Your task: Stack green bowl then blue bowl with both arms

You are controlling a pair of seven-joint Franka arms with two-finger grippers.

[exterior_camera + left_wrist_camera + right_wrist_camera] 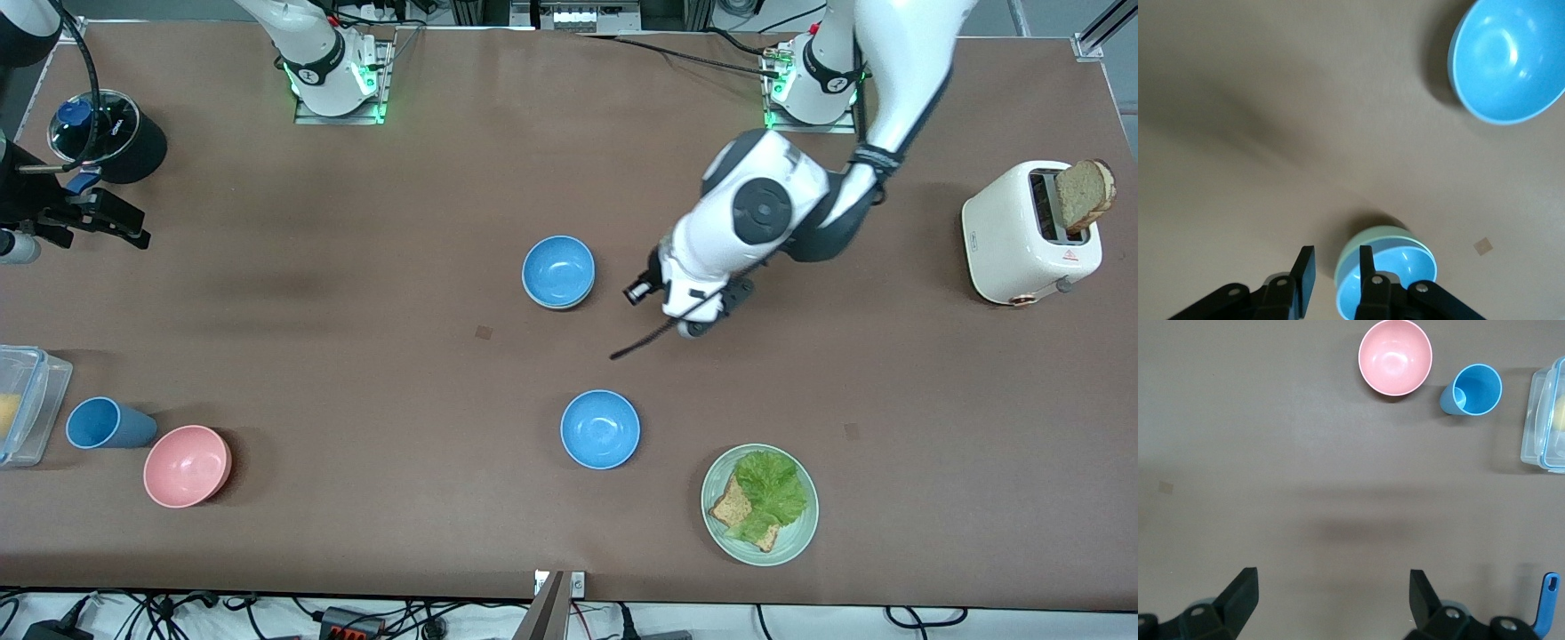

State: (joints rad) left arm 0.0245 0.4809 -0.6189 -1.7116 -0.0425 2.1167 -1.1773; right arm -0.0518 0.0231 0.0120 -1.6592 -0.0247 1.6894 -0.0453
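Note:
A blue bowl point(558, 269) sits nested inside the pale green bowl point(1357, 248) at the middle of the table. A second blue bowl point(600, 428) stands alone, nearer the front camera. My left gripper point(1337, 259) hovers beside the stack toward the left arm's end, open, with the stack's edge in view below between its fingers point(1305, 270). In the front view the left gripper point(698, 313) is mostly covered by its own wrist. My right gripper point(1333, 595) waits wide open and empty over the right arm's end of the table, and the front view shows the right gripper point(98, 216) there too.
A green plate point(805, 524) with lettuce and toast lies near the front edge. A white toaster point(1022, 236) stands at the left arm's end. A pink bowl point(187, 465), blue cup point(105, 423), clear container point(27, 400) and black lidded pot point(111, 133) sit at the right arm's end.

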